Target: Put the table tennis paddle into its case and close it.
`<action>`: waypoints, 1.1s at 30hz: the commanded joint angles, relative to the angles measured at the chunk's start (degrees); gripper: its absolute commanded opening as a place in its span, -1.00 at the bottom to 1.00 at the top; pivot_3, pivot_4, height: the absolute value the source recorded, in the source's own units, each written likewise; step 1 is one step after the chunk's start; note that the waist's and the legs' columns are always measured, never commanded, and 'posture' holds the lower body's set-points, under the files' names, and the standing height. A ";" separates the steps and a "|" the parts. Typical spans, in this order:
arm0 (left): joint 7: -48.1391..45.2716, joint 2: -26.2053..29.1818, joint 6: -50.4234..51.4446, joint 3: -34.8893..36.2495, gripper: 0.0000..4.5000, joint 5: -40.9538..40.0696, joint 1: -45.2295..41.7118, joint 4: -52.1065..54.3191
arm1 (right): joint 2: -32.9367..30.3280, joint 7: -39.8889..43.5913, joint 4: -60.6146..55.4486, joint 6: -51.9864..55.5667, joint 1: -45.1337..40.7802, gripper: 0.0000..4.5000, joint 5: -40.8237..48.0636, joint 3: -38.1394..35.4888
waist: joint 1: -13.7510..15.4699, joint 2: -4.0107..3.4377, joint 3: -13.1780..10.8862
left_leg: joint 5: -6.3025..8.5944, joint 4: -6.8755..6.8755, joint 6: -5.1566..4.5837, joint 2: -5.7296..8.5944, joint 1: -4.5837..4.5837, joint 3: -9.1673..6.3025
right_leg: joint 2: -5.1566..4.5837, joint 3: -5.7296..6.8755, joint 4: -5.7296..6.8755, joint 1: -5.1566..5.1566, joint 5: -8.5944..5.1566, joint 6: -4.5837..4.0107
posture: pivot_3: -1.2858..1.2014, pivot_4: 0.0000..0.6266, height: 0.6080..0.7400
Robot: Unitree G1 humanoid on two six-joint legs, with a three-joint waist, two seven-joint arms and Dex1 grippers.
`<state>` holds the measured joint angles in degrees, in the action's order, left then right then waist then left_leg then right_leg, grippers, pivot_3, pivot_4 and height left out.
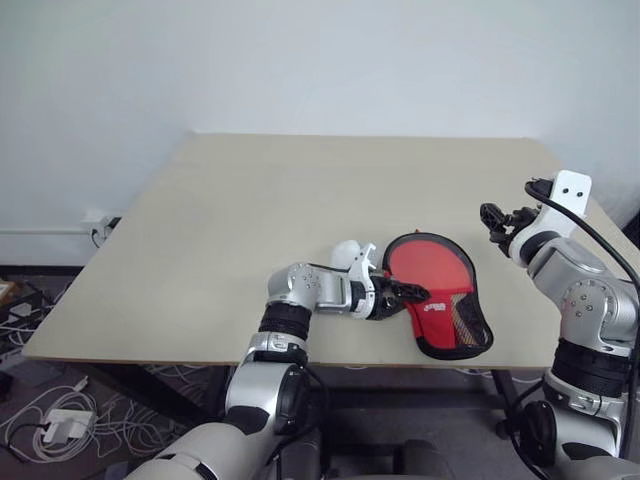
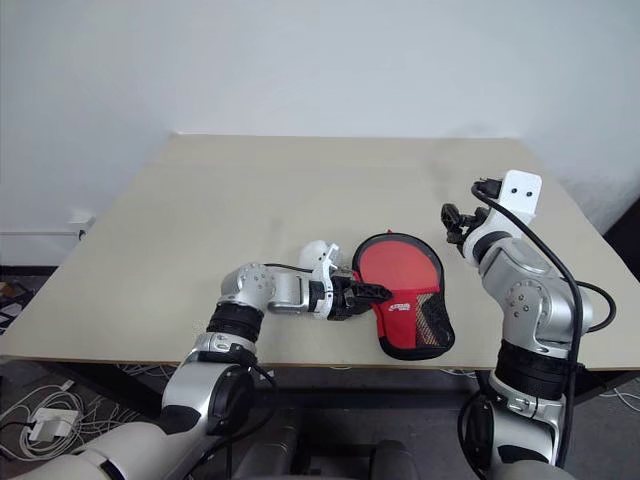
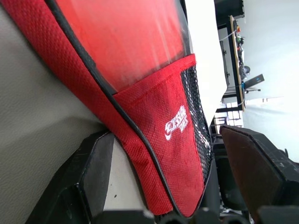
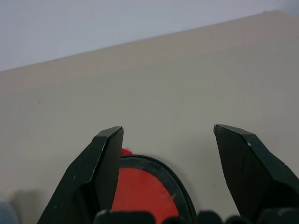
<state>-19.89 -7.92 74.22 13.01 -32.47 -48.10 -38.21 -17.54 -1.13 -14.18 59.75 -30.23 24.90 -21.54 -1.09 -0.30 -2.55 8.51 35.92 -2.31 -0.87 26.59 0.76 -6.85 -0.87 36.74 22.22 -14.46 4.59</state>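
Nearest to us, by the table's (image 1: 200,240) front edge, lies the case (image 1: 440,300), red with a black rim, its narrow logo end toward us and its round end farther away. Through its clear window we see a red round face, so the table tennis paddle (image 1: 425,265) seems to sit inside; we cannot make out its handle. We bring our left gripper (image 1: 412,292) in from the left, its jaws spread wide astride the case's narrow end, one finger (image 3: 96,163) on the table beside the fabric, not clamping it. Farther off to the right, we hold our right gripper (image 1: 492,218) above the table, jaws wide and holding nothing.
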 commanded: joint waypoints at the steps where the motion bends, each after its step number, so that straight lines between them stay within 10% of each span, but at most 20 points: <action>1: 2.77 -7.13 -0.56 -0.73 0.63 0.45 -1.01 -3.16 | 0.00 -0.67 -1.75 -1.34 -0.96 0.50 -0.14 -1.15 | 0.00 0.02 0.01 | 0.00 0.00 0.00 0.00 0.00 0.00 | 0.00 0.01 0.00 -0.01 0.00 0.00 | 0.03 -1.00 0.61; 9: 7.55 -8.39 -3.00 -0.30 -0.52 -0.10 -1.82 -4.01 | 0.77 -1.76 -1.24 -1.71 -1.15 0.50 -0.60 -2.25 | 0.02 0.02 0.01 | 0.01 -0.01 0.01 0.02 0.00 0.00 | -0.03 0.02 -0.01 0.00 0.01 -0.01 | 0.03 -1.00 0.61; 14: 8.02 -8.75 -3.34 -1.25 -0.52 -1.19 -2.73 -3.97 | 1.15 -2.42 -1.01 -1.73 -1.02 0.50 -0.65 -2.75 | 0.03 0.02 0.01 | 0.01 -0.01 0.01 0.04 0.00 0.00 | -0.06 0.03 -0.01 -0.01 0.01 -0.02 | 0.03 -1.00 0.61; 19: 8.25 -9.24 -3.50 -1.05 -0.98 -2.71 -3.03 -4.71 | 1.75 -3.14 -0.74 -2.29 -0.69 0.50 -1.09 -2.58 | 0.01 0.02 0.01 | 0.01 -0.03 0.01 0.04 0.01 0.00 | -0.06 0.03 0.00 0.02 0.01 -0.02 | 0.03 -1.00 0.61; 33: 11.69 -2.99 13.42 5.31 -0.98 -8.57 -3.31 0.81 | 3.69 -3.10 -2.35 -3.71 -0.40 0.50 -0.24 -2.64 | -0.07 0.01 -0.01 | 0.01 -0.14 0.02 0.06 0.06 0.00 | -0.08 0.02 -0.02 0.13 0.00 0.01 | 0.03 -1.00 0.61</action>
<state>-8.70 -7.90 82.27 17.35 -39.23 -49.67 -40.33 -14.11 -4.01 -14.07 57.51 -30.08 24.20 -23.96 -1.16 -0.29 -2.57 8.52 35.76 -2.29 -0.81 26.66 0.75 -6.92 -0.85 36.72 22.37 -14.45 4.60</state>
